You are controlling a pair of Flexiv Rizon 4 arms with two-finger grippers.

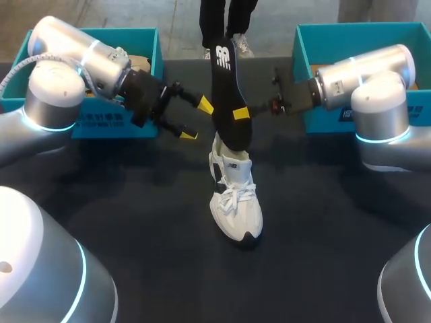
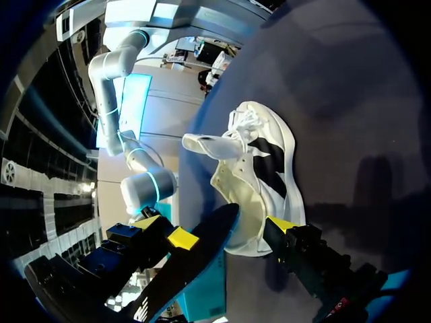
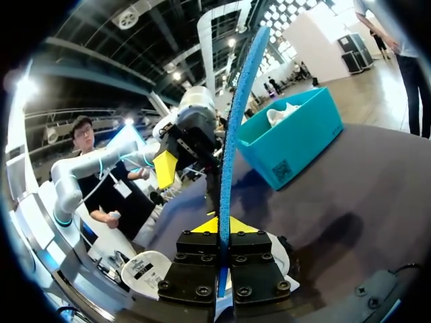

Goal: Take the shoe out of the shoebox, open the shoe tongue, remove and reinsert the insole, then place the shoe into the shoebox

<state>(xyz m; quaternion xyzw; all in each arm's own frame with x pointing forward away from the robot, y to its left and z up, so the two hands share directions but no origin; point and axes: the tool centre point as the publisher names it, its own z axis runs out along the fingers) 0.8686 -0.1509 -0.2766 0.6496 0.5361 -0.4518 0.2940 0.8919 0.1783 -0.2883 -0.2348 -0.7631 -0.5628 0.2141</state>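
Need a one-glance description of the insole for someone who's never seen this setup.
Find the white shoe mid-table, between the two teal shoeboxes. Standing on end over its far end is the insole, pinched by the right gripper. It's the only long, flat black piece.

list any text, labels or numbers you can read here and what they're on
nothing reads clearly.
insole: a white logo mark, no words legible.
shoe tongue: small dark mark, too blurred.
left shoebox front: white print, too small.
right shoebox front: white print, too small.
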